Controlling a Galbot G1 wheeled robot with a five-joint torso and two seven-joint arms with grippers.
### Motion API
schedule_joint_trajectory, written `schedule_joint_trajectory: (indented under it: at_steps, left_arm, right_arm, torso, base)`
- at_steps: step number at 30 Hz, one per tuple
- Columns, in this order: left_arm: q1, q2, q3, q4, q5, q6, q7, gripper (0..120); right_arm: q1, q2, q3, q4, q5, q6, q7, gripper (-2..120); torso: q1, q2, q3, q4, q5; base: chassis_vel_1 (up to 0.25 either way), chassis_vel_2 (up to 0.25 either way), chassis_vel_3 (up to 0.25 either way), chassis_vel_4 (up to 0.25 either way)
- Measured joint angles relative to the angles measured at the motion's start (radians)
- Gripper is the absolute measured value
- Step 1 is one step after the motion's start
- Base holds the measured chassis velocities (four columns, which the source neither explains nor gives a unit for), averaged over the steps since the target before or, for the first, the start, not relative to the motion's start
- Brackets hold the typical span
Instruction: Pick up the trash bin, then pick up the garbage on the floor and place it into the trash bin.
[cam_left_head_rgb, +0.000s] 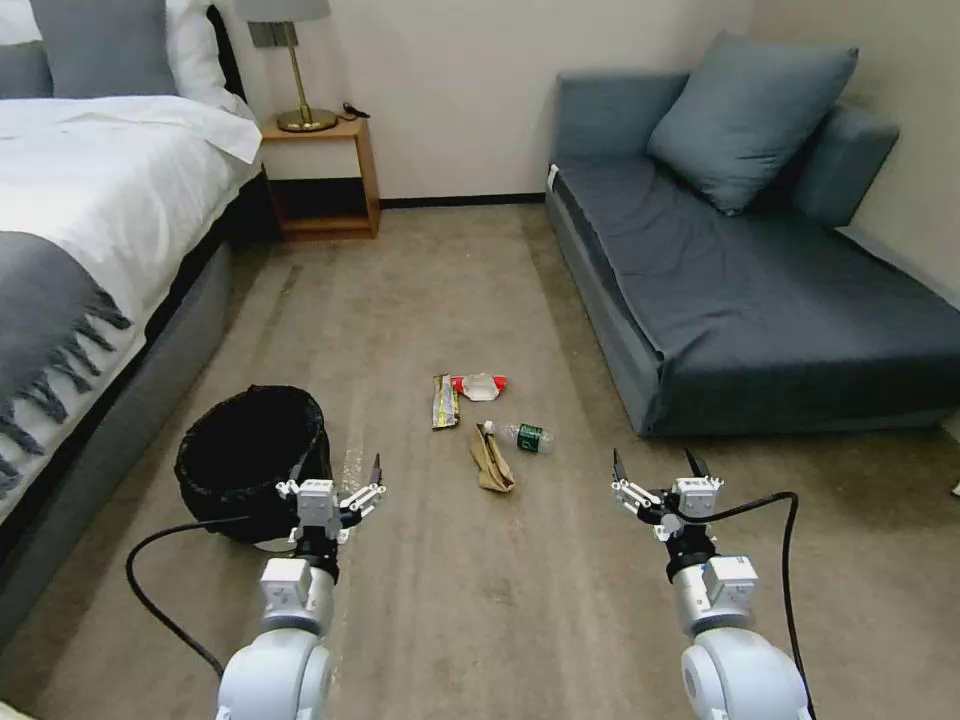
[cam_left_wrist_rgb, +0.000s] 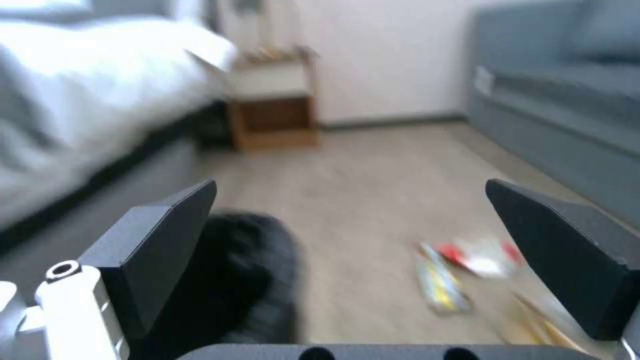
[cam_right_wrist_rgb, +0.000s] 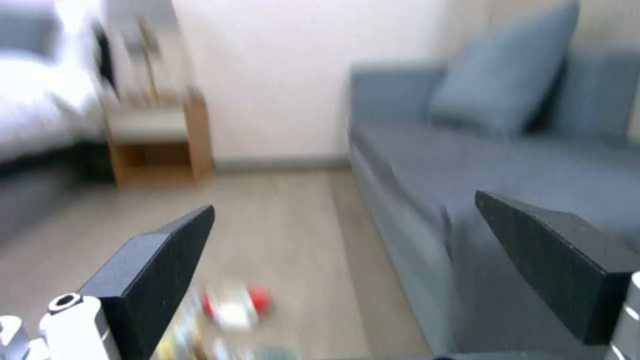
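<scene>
Left gripper (cam_left_head_rgb: 338, 478) nearest, jaws wide, hovering at the trash bin (cam_left_head_rgb: 250, 462) rim on its right side, not yet lined up for the bin grab. Right gripper (cam_left_head_rgb: 655, 468) also wide, empty, held clear near the sofa (cam_left_head_rgb: 740, 300). Garbage (cam_left_head_rgb: 488, 425) sits on the floor between them, untouched; bin still grounded beside the bed (cam_left_head_rgb: 90, 260).
</scene>
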Motion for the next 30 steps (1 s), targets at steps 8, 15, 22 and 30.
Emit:
schedule_joint_trajectory:
  at_steps: [8,15,22,30]
  left_arm:
    - [0.09,-0.029,-0.11,-0.084,0.012,-0.198,-0.115,100]
    - [0.094,-0.006,-0.101,-0.088,0.007,-0.2,-0.113,100]
    - [0.1,0.16,-0.013,-0.103,-0.034,-0.168,-0.051,100]
    - [0.097,0.18,-0.01,-0.103,-0.053,-0.161,-0.049,100]
  right_arm:
    - [-0.035,0.077,-0.078,0.066,-0.062,0.086,0.042,100]
    - [-0.021,0.078,-0.079,0.045,-0.068,0.077,0.043,100]
    - [-0.022,0.061,-0.071,0.037,-0.069,0.068,0.045,100]
    - [-0.033,0.054,-0.059,0.029,-0.065,0.068,0.063,100]
  torso:
    - [0.0,0.0,0.0,0.0001,0.0]
    - [0.0,0.0,0.0,0.0003,-0.0001]
    - [0.0,0.0,0.0,-0.0003,0.0001]
    - [0.0,0.0,0.0,0.0001,0.0001]
  base:
    - [0.0,0.0,0.0,0.0]
    - [0.0,0.0,0.0,0.0]
    - [0.0,0.0,0.0,0.0]
    - [0.0,0.0,0.0,0.0]
